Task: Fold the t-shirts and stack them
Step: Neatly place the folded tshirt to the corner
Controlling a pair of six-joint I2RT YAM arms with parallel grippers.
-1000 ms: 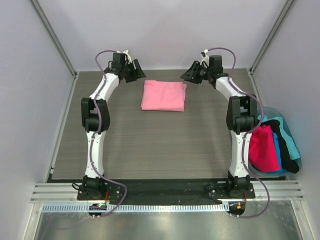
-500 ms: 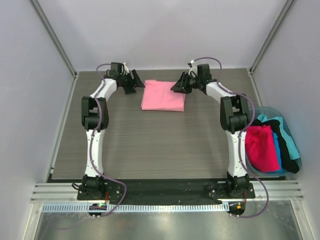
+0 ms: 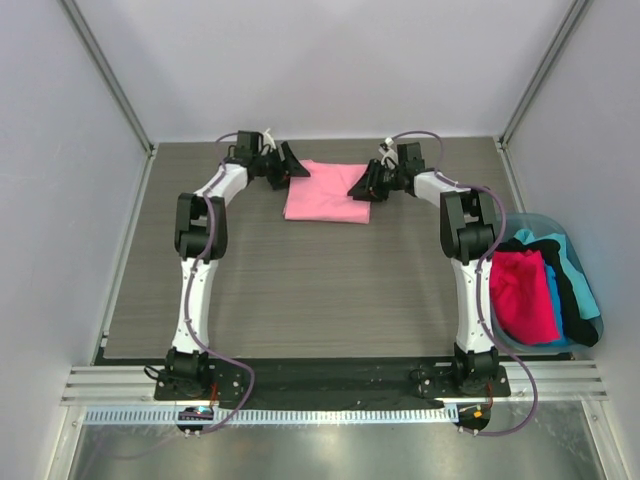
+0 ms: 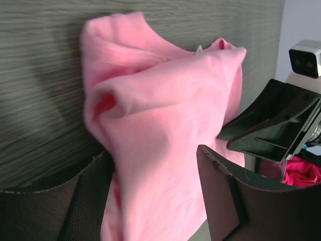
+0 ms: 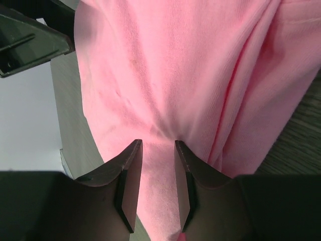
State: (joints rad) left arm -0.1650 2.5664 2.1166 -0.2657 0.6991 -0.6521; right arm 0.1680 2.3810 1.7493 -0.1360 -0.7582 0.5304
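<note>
A light pink t-shirt (image 3: 328,192) lies folded at the back middle of the table. My left gripper (image 3: 296,169) is at its left back corner. In the left wrist view the left gripper (image 4: 153,153) stands open and wide astride the bunched shirt (image 4: 160,100), with cloth filling the gap. My right gripper (image 3: 359,189) is at the shirt's right edge. Seen from the right wrist, the right gripper (image 5: 158,144) pinches a ridge of the shirt (image 5: 170,65), and creases run out from the tips. Hot pink (image 3: 522,295), black (image 3: 565,280) and teal (image 3: 585,290) t-shirts lie heaped at the right.
A light-blue plastic tub (image 3: 545,222) holds the heaped shirts just off the table's right edge, beside the right arm's base. White walls and metal frame posts close in the back and sides. The wood-grain table (image 3: 320,290) stretches toward the arm bases.
Both grippers came down and inward from either side of the shirt onto its left and right edges. The right jaws have narrowed onto the cloth.
</note>
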